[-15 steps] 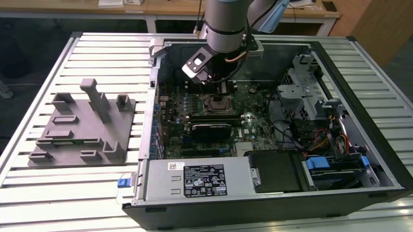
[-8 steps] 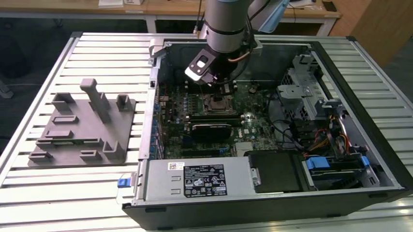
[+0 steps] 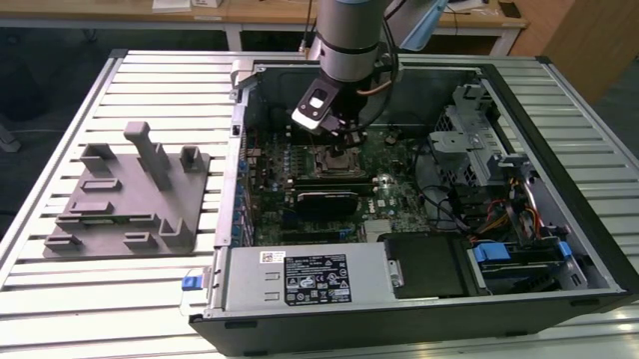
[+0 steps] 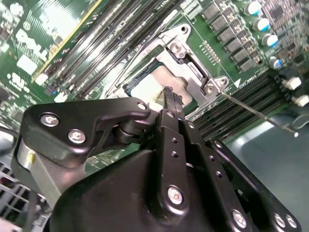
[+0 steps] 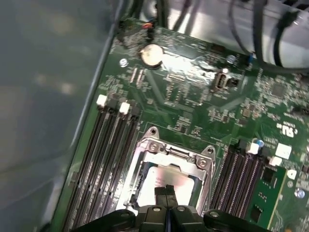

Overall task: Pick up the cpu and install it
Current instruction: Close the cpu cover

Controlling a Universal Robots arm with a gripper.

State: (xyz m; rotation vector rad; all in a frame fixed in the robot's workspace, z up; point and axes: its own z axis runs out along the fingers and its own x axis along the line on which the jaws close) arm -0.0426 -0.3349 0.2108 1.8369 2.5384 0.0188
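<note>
Slatted metal desk (image 3: 100, 299) over dark floor (image 3: 40, 75), pale wooden tabletop (image 3: 269, 11) at the far side. On the exterior view's left, grey fixture (image 3: 130, 198) with upright posts; to its right, open computer case (image 3: 589, 224), arm (image 3: 349, 37) reaching down into it. In the first wrist view, coin battery (image 5: 153, 54) on the green motherboard (image 5: 193, 111); in the second wrist view, thin lever (image 4: 256, 113) beside the socket (image 4: 190, 72). Jaws of the gripper (image 4: 169, 94) pressed together, holding nothing, tips right at the cpu (image 4: 147, 89). Lies flat in the socket: square, silvery-grey top, pale edge.
</note>
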